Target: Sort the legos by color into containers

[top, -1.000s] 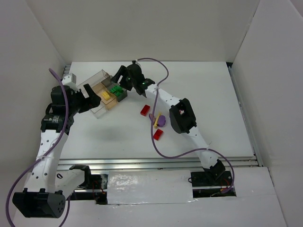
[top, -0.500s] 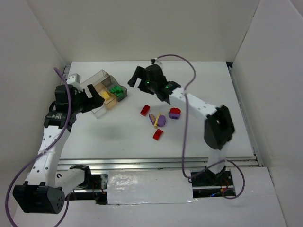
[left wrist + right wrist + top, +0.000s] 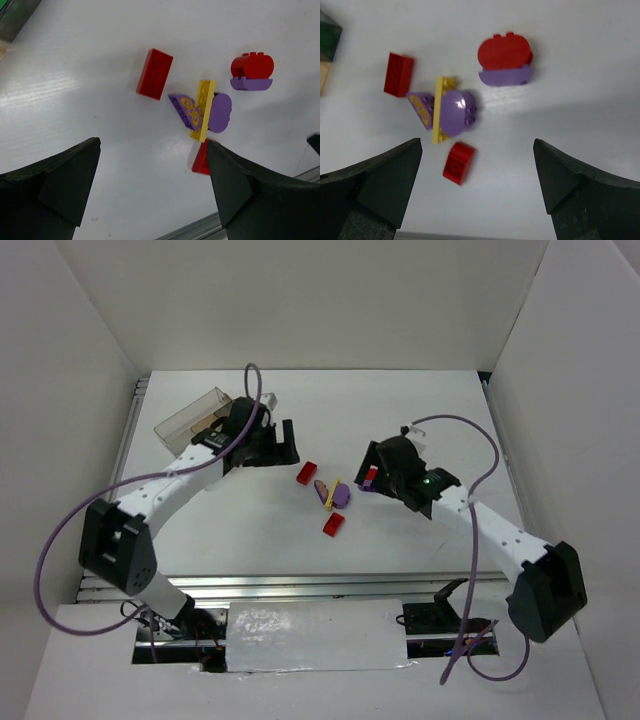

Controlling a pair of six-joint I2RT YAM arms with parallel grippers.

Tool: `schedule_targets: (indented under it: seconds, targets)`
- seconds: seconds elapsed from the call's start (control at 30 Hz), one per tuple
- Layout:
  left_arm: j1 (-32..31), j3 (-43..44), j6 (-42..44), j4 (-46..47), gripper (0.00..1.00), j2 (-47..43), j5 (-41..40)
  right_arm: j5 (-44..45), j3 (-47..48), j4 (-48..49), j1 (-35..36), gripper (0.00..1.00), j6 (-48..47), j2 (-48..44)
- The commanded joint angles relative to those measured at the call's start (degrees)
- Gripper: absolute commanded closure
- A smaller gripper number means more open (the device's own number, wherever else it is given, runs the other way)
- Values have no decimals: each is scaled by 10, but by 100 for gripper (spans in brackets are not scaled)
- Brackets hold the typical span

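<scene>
Fingers (image 3: 50, 185) apart, green legos (image 3: 3, 5) in grey compartment (image 3: 20, 17)

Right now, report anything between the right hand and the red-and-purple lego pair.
Nothing visible does. The open right hand points down at the red-and-purple lego pair; the purple-and-yellow cluster lies apart, to one side.
</scene>
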Motion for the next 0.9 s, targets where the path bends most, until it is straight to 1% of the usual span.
schedule_targets:
  seconds: [0.0,0.07,0.1,0.13,0.17,0.2,0.27,0.33,0.4,0.47,0.57,0.67,0.7,0.73,0.83,0.87]
  targets:
    - [-8,97,48,29,1,95,17,-12,-16,-19,2,0,-7,-109]
    - [-9,138,62,15,1,143,22,-20,-25,-26,2,0,-10,-151]
    - [-13,156,70,11,1,186,22,-24,-29,-28,1,0,-14,-166]
    - [-16,190,82,4,1,207,18,-30,-36,-31,2,0,-15,-177]
    - [-25,206,86,-5,1,225,5,-32,-40,-32,2,0,-19,-200]
    - [-29,248,93,-21,1,265,-7,-38,-44,-35,2,0,-22,-209]
    - [-37,275,99,-48,1,297,-12,-44,-43,-46,2,0,-26,-227]
    - [-40,279,103,-38,2,323,-12,-43,-42,-56,2,0,-29,-235]
    - [-46,287,106,-48,4,345,-12,-49,-44,-57,3,0,-36,-245]
    - [-54,281,108,-47,5,350,-12,-53,-45,-63,2,0,-40,-248]
    - [-63,267,110,-44,5,361,-47,-60,-49,-62,2,0,-44,-252]
    - [-67,271,110,-58,8,380,-65,-71,-54,-56,2,0,-46,-255]
    - [-67,269,108,-56,16,387,-68,-74,-56,-54,2,0,-47,-256]
    - [-67,267,107,-54,20,389,-72,-77,-57,-52,2,0,-47,-260]
    - [-67,274,103,-55,30,400,-95,-82,-59,-53,2,0,-46,-266]
    - [-67,281,103,-63,32,413,-98,-81,-59,-54,2,0,-48,-268]
